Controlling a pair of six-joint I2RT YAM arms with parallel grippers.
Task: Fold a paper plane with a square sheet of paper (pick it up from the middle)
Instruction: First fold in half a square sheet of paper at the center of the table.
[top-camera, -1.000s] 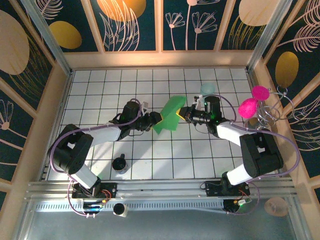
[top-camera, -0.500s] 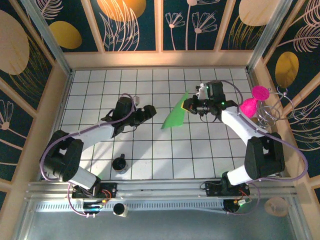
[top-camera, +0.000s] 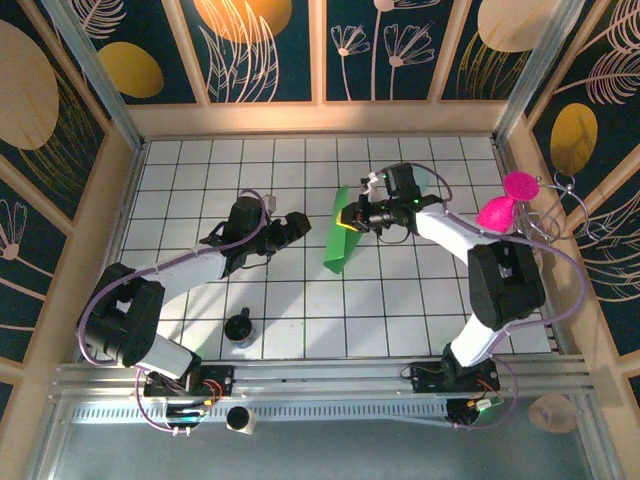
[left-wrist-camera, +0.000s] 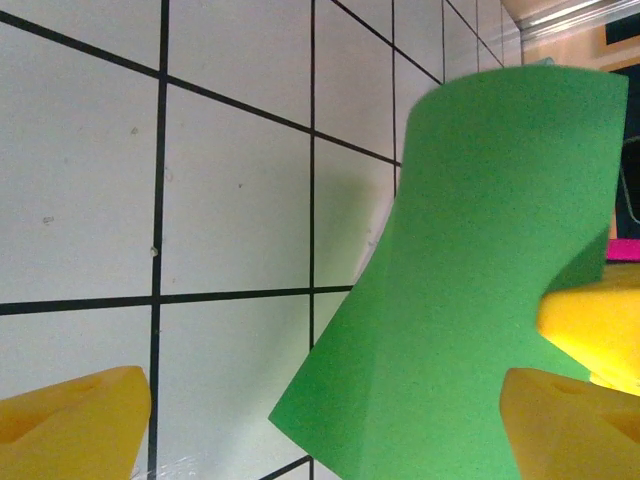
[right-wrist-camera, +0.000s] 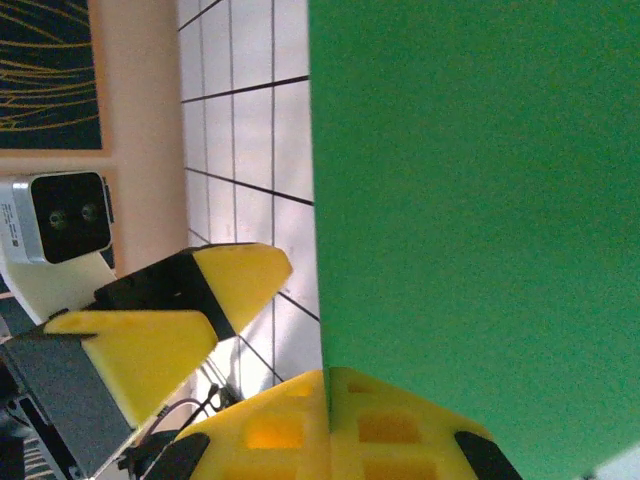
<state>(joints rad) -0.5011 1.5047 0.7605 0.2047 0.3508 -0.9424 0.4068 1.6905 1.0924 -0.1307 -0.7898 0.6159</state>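
Observation:
The square sheet of paper (top-camera: 339, 236) is bright green and hangs edge-up over the middle tiles, bent, with one crease. My right gripper (top-camera: 353, 217) is shut on its upper edge. In the right wrist view the paper (right-wrist-camera: 470, 190) rises from the closed yellow fingers (right-wrist-camera: 420, 440) of my right gripper (right-wrist-camera: 328, 400). My left gripper (top-camera: 297, 224) stands open just left of the sheet, apart from it. In the left wrist view the paper (left-wrist-camera: 470, 270) hangs ahead of my left gripper (left-wrist-camera: 325, 400), between its spread fingertips (left-wrist-camera: 75, 420), with nothing pinched.
A small black cup (top-camera: 240, 327) stands on the near left tiles. A pink object (top-camera: 503, 207) and a wire stand (top-camera: 548, 228) sit at the right wall. Wooden walls (top-camera: 120, 190) ring the white gridded table (top-camera: 200, 170).
My left gripper has let go of the paper, opened wide and drawn back left. My right gripper has swung the sheet left and turned it edge-on.

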